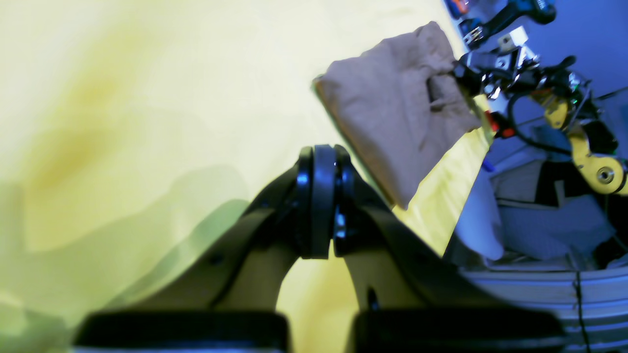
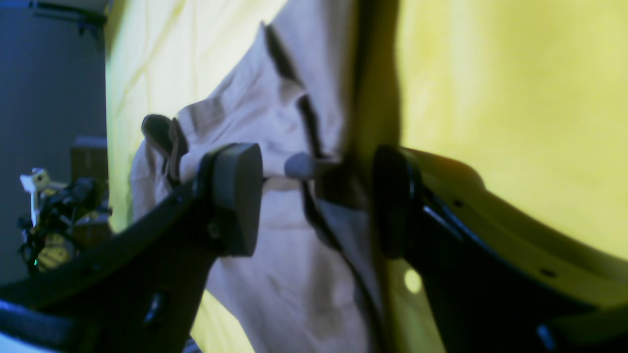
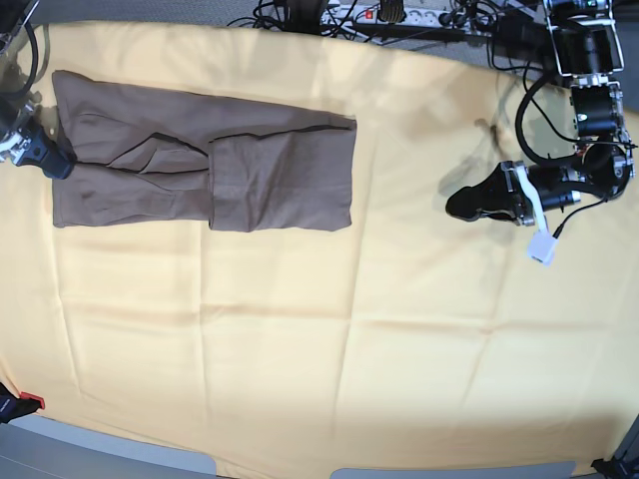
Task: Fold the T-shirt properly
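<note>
One T-shirt [image 3: 200,165] half-folded, yellow cloth [image 3: 329,339] under

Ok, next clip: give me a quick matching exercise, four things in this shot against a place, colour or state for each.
Things:
1. T-shirt
2. left gripper
3. right gripper
4. yellow cloth

States:
A. jaws apart at the shirt's edge
B. covers the whole table
C. partly folded, lying flat at the far side
D. shut, empty, off to the side of the shirt

Pairs: 1-C, 2-D, 3-A, 4-B
</note>
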